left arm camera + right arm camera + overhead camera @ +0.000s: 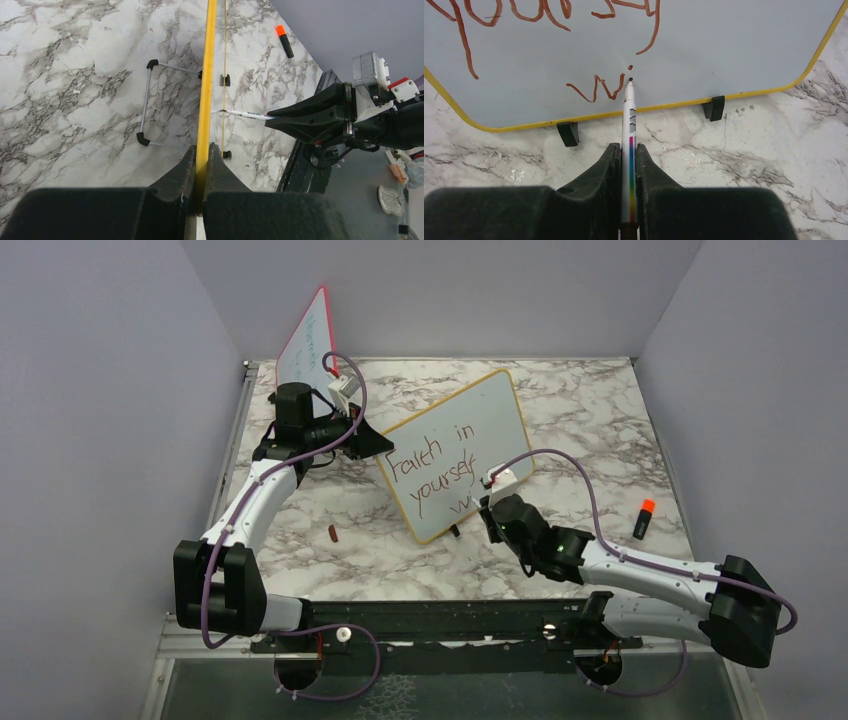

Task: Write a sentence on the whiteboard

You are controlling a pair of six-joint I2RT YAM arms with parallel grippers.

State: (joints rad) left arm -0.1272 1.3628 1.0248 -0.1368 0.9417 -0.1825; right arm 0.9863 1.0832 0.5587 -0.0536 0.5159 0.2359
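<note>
The whiteboard [495, 410] with its yellow frame stands tilted mid-table, seen edge-on in the left wrist view [206, 75]. My left gripper [375, 443] [201, 150] is shut on its frame at the left edge. The sentence [435, 465] in dark red reads "Faith in yourself", with "wi" [596, 89] on a third line. My right gripper [488, 508] [629, 150] is shut on a white marker [629, 125] with a rainbow stripe. The marker tip touches the whiteboard [724, 45] just right of "wi", under the dot of the "i".
A red-framed board [305, 340] leans at the back left. An orange-capped marker [643, 518] [285, 41] lies on the marble at the right. A small red cap [332, 533] lies left of the whiteboard. A wire stand [147, 102] props up the board's back.
</note>
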